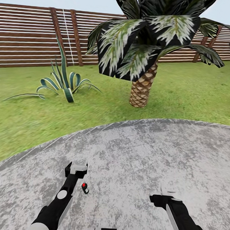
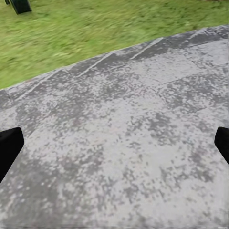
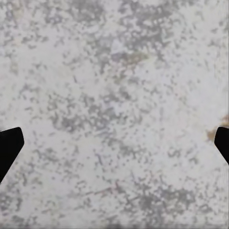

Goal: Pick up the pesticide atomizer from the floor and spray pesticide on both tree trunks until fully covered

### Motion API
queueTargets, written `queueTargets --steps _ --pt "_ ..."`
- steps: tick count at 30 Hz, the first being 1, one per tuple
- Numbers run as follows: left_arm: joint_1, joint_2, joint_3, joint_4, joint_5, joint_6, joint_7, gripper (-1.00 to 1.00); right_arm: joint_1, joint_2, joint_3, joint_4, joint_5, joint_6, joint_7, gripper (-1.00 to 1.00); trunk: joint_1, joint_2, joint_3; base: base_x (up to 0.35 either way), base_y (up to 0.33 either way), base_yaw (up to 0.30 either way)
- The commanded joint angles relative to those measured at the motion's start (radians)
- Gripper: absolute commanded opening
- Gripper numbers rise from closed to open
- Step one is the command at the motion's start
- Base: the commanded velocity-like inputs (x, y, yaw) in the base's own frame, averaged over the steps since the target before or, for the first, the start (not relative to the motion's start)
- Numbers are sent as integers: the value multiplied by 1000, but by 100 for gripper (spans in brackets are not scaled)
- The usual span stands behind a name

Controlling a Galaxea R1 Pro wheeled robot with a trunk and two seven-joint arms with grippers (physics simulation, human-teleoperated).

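1 small dark atomizer w/ red dot is lying on the grey paving right beside the left gripper, 1 palm and 1 agave are sitting on the lawn, both grippers incl. right gripper are hanging wide open, holding nothing.

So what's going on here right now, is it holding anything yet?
Nothing is held yet. The robot stands on a round grey paved patch at the edge of the lawn, both arms low in front. The left hand and right hand are open over bare paving. A short palm and a spiky plant stand ahead, before the slat fence. A small dark atomizer can be made out beside the left gripper.
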Motion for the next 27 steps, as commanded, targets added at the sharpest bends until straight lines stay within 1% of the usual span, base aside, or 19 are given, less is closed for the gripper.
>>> queueTargets --steps 1,27 --pt "0 0 0 0 0 0 0 100 0 0 0 0 0 0 0 100 0 0 -6 0 0 0" --pt "0 0 -1 0 0 0 0 100 0 1 0 -1 0 0 0 100 12 -6 -148 0 0 0"
